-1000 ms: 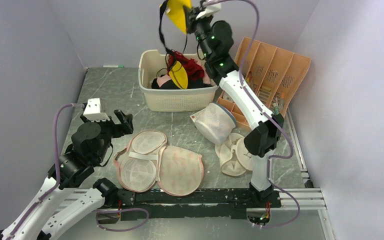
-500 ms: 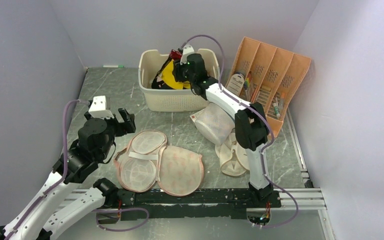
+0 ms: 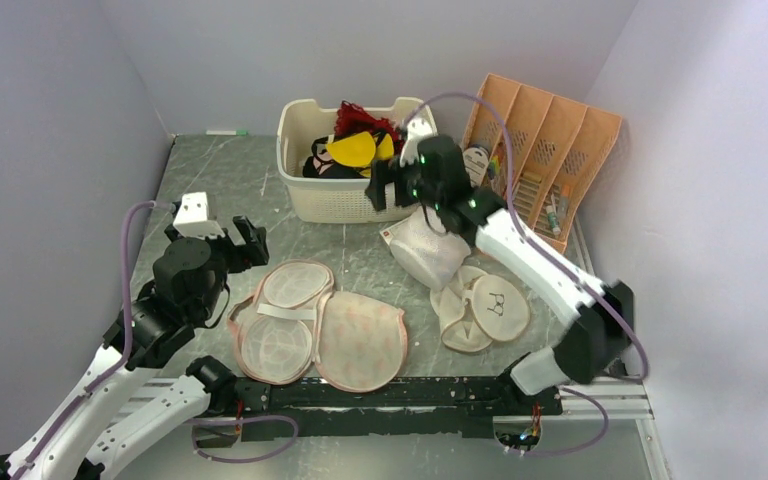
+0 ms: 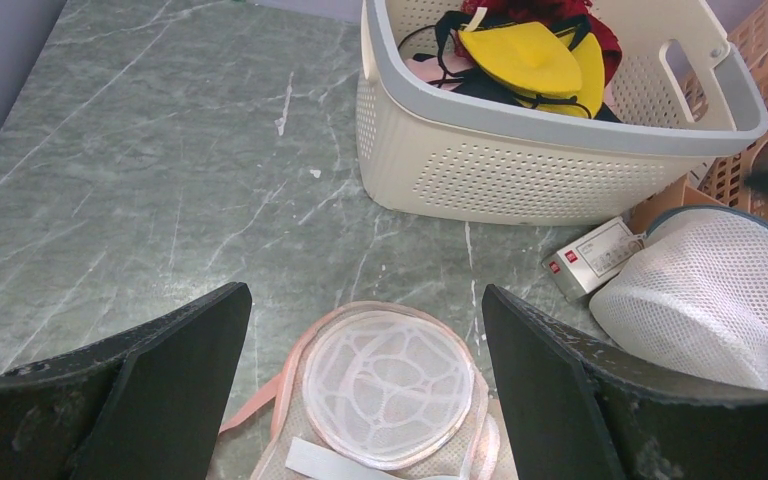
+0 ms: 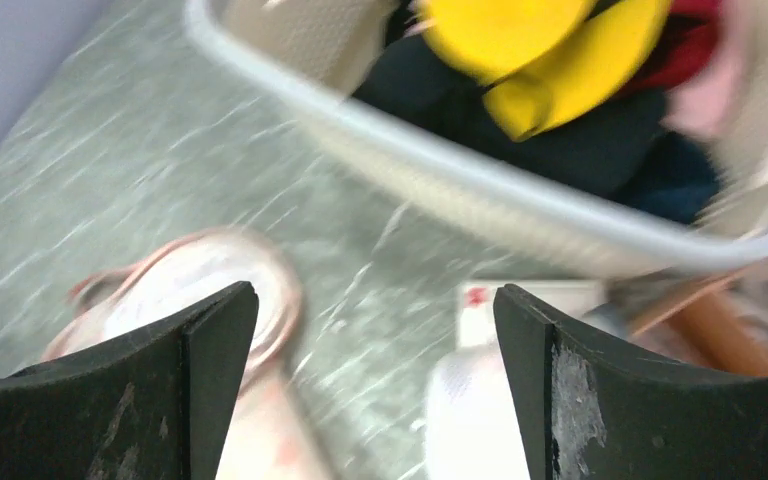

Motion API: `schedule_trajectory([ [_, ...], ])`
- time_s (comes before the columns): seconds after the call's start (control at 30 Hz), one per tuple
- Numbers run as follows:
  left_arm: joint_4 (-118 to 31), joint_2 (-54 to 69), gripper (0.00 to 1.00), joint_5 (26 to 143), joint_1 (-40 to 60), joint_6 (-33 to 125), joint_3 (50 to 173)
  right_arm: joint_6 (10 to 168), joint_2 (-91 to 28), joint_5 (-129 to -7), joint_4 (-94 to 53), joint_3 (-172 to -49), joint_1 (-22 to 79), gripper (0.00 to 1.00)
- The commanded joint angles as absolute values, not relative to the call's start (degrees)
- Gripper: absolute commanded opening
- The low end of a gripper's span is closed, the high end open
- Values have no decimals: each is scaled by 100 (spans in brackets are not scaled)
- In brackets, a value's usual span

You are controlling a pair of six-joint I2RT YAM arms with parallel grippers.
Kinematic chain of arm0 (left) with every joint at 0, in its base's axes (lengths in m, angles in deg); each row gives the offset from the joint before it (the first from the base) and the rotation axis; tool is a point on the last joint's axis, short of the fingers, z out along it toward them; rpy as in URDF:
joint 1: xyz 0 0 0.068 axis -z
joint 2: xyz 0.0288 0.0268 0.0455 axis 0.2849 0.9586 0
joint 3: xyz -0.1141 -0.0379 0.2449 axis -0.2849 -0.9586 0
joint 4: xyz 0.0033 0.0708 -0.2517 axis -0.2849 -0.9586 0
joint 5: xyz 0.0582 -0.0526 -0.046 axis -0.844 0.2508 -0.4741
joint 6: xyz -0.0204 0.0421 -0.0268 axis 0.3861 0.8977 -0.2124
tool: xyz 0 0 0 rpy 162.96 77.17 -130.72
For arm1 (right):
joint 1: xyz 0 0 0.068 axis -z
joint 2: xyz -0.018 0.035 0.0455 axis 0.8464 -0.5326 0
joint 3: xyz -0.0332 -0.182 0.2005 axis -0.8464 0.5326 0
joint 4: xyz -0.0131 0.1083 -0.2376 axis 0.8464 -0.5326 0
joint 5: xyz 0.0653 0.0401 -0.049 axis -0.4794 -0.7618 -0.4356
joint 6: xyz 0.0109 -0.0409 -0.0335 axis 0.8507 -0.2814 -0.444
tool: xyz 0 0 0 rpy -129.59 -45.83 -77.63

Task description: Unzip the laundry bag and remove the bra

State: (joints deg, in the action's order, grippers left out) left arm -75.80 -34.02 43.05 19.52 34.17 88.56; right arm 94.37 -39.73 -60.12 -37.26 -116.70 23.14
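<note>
The laundry bag (image 3: 360, 340) lies spread open on the table, its whitish mesh lining (image 4: 390, 385) facing up. Inside the cream basket (image 3: 345, 205) the yellow bra (image 3: 353, 150) rests on top of dark and red clothes, also visible in the wrist views as the bra (image 4: 525, 55) and the bra (image 5: 540, 45). My right gripper (image 3: 385, 190) hovers open and empty just in front of the basket, above the table; the same gripper (image 5: 375, 295) looks down past the basket rim. My left gripper (image 3: 243, 243) is open and empty above the bag's far-left lobe; its jaws (image 4: 360, 300) stand wide.
A white mesh dome bag (image 3: 428, 245) with a small white box (image 4: 592, 258) beside it lies right of the basket. Round white flat bags (image 3: 485, 310) lie at front right. An orange divided rack (image 3: 540, 150) leans at the back right.
The right arm came down from high above the basket, opened and let the bra drop into the basket, then drew back in front of it. The left arm barely moved.
</note>
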Motion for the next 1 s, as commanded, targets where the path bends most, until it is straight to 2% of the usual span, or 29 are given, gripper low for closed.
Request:
schedule_trajectory([
  [0.0, -7618, -3397, 97, 4213, 1912, 3402, 8996, 10059, -2965, -6841, -3657, -10243, 1551, 89],
  [0.07, -7629, -3390, 97, 4238, 1905, 3389, 8996, 10508, -2617, -6996, -3651, -9594, 1346, 89],
  [0.17, -7638, -3428, 97, 4256, 1904, 3378, 8994, 11476, -2077, -7689, -2847, -8307, 1288, 89],
  [0.27, -7625, -3457, 97, 4248, 1905, 3387, 8990, 11936, -1869, -7386, -2513, -7482, 1095, 89],
  [0.43, -7643, -3400, 97, 4264, 1904, 3377, 8985, 11950, -2314, -5808, -3256, -7479, 931, 83],
  [0.53, -7643, -3326, 97, 4264, 1902, 3386, 8998, 11886, -2773, -5261, -3342, -7515, 840, 82],
  [0.63, -7626, -3246, 97, 4282, 1902, 3402, 9007, 11932, -3241, -5328, -3054, -7505, 769, 81],
  [0.8, -7639, -3227, 97, 4278, 1904, 3398, 9005, 12222, -3966, -6297, -2200, -7495, 674, 82],
  [0.83, -7630, -3231, 97, 4276, 1903, 3402, 9001, 12277, -4032, -6408, -2078, -7501, 646, 80],
  [0.97, -7609, -3257, 97, 4299, 1905, 3415, 8989, 12212, -3829, -6453, -1679, -7466, 604, 50],
])
